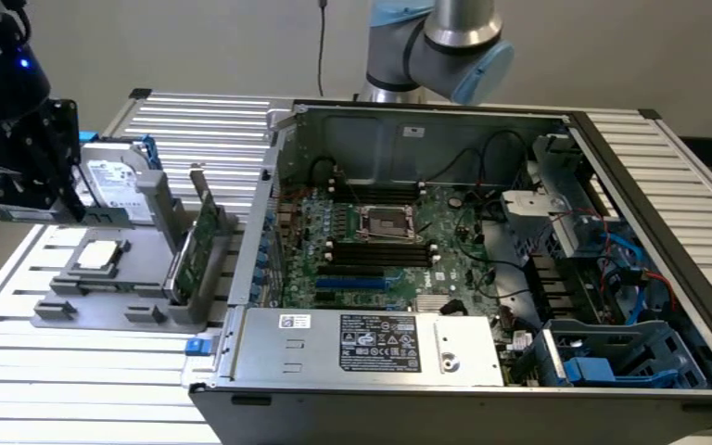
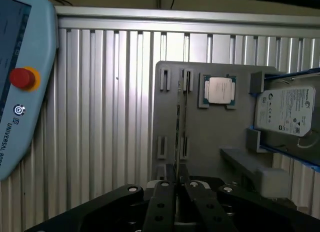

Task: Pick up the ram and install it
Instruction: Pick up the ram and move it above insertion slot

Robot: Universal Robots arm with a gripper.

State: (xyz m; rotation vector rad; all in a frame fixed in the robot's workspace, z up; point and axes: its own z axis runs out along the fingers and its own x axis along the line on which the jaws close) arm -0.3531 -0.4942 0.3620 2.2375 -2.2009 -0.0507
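Observation:
The ram is a thin green stick held in my gripper above a grey holder on the exterior view's left. In the wrist view the ram shows edge-on as a thin line over the holder's slot posts. My black gripper hangs high over the holder's far side, holding the ram. In the wrist view my gripper has its fingers drawn together, shut on the ram and in line with its edge. The open computer case holds the green motherboard with black memory slots.
A hard drive and a processor chip sit on the holder. A teach pendant with a red button lies on the slatted table. The case's power supply covers its near side, and cables fill the exterior view's right.

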